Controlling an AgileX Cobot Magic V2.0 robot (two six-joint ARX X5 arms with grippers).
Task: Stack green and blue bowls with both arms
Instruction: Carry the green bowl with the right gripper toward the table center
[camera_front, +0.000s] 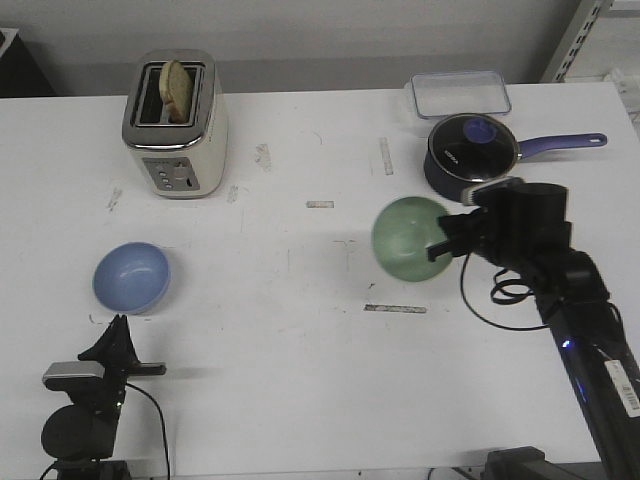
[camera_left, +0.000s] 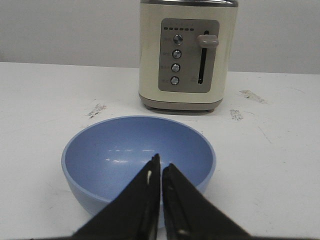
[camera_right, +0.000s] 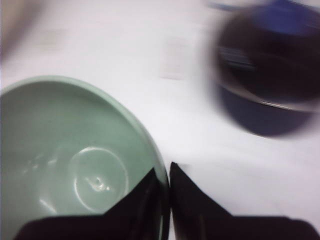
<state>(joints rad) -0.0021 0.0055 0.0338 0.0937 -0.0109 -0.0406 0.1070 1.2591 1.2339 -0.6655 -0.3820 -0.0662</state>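
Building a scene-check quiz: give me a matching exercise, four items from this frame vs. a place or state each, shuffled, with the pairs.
Column 1:
1. green bowl
2. blue bowl
3. toaster
4. saucepan

Column 2:
A. holds a slice of bread in one slot
B. lidded, purple handle pointing to the table's right edge
C. rim pinched by the right gripper
D. resting on the table just ahead of the left gripper

Pairs: 1-C, 2-D, 3-A, 4-B
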